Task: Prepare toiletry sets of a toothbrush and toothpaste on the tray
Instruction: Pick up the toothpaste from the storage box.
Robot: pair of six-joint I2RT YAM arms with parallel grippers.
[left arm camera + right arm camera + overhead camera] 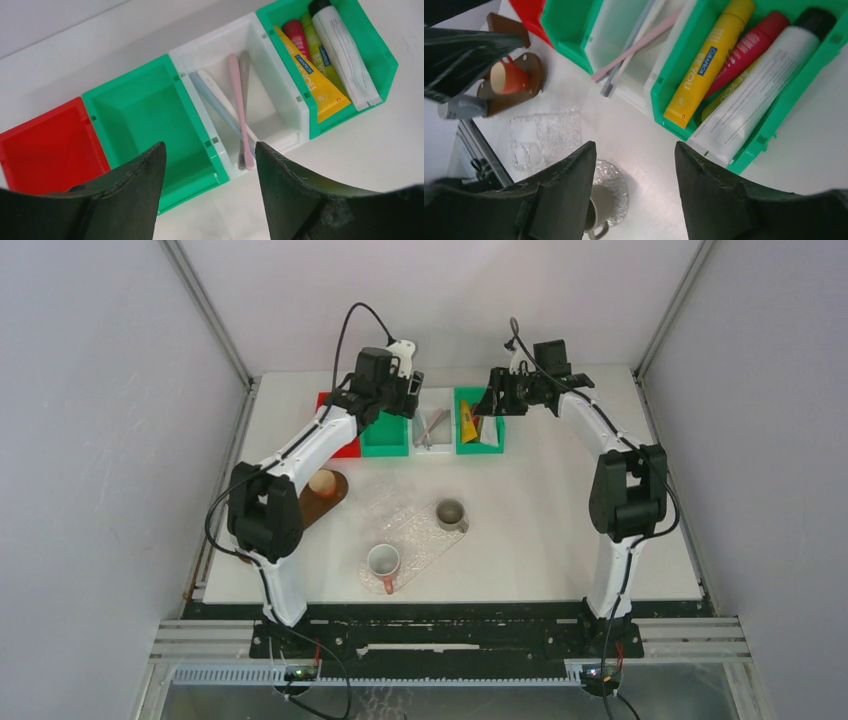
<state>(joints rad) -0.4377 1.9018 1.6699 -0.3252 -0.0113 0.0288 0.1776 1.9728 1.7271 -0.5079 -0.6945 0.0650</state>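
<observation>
Left jaws and right jaws both stand open and empty over the far bins. Toothbrushes lie in the white bin, tubes in the green bin to its right. The tray sits mid-bench.

Green plastic bin noted holding a yellow tube, a red tube and a white black-capped tube, laid side by side. Slim pink toothbrush laid slantwise in the adjacent white plastic bin. Right gripper jaws held apart over the white tabletop, nothing gripped.
</observation>
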